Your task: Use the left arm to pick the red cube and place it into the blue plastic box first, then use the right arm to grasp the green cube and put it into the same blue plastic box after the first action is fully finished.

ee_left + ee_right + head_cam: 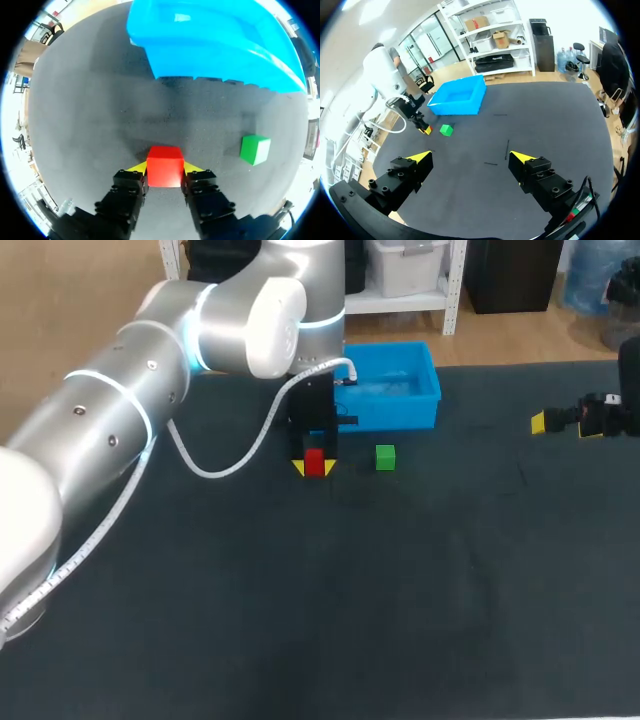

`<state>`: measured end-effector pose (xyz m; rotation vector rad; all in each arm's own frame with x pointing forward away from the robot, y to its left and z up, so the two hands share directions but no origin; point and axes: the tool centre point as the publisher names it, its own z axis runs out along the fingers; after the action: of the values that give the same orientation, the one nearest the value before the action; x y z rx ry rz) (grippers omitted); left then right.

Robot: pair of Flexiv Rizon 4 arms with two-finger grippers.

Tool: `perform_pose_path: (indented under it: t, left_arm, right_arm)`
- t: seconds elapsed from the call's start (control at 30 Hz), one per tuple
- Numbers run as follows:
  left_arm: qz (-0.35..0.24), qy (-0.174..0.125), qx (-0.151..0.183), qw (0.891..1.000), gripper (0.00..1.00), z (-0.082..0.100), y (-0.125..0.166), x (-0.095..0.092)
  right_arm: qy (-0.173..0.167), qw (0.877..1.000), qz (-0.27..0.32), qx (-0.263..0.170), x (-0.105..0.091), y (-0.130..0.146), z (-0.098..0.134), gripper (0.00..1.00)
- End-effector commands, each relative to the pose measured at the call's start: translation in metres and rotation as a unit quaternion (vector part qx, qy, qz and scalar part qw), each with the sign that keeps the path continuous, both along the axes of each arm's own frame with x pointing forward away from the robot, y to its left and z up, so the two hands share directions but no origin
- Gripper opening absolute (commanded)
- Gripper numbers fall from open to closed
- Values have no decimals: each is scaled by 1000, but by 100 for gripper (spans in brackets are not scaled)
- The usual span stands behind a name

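Left fingers (194, 170): clenched on the red cube (164, 165), one yellow tip against each of two opposite faces. The cube sits square between them, low over the tabletop (300, 620). Whether it rests there or is just lifted, I cannot tell.
Blue plastic box (200, 55): straight ahead of the held cube, past a bare strip of tabletop. Its near wall faces the cube and its open top faces up.
Relation that counts: the box lies dead ahead along the line of the fingers, near but not touching. As I judge it, the carry is up over that near wall and forward, with little need to go sideways.
Green cube (255, 149): on the tabletop beside the red cube, toward the right arm's side. It is apart from both the red cube and the box, and off the straight path between them.
Right fingers (420, 159): released, spread wide with nothing between them. They hang far out at the right side of the tabletop, well apart from both cubes and the box, so the left fingers are by far the nearer.
Step in hand: the first pick. The red cube is gripped but not yet in the box, and the green cube is untouched.
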<state>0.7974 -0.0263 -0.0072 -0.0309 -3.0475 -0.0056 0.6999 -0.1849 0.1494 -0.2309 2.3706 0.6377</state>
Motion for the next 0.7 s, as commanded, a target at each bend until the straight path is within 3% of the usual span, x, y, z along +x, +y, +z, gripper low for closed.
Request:
perform_pose_path:
  t: [0.03,0.33,0.7]
  left_arm:
    - [-4,6,3,1000,0,3,-2,4]
    - [-8,5,6,1000,0,11,4,-2]
    - [-12,-16,2,1000,0,36,11,0]
  right_arm:
    - [0,1000,0,-1,0,0,0,100]
    - [0,1000,0,-1,0,0,0,100]
    - [0,1000,0,-1,0,0,0,100]
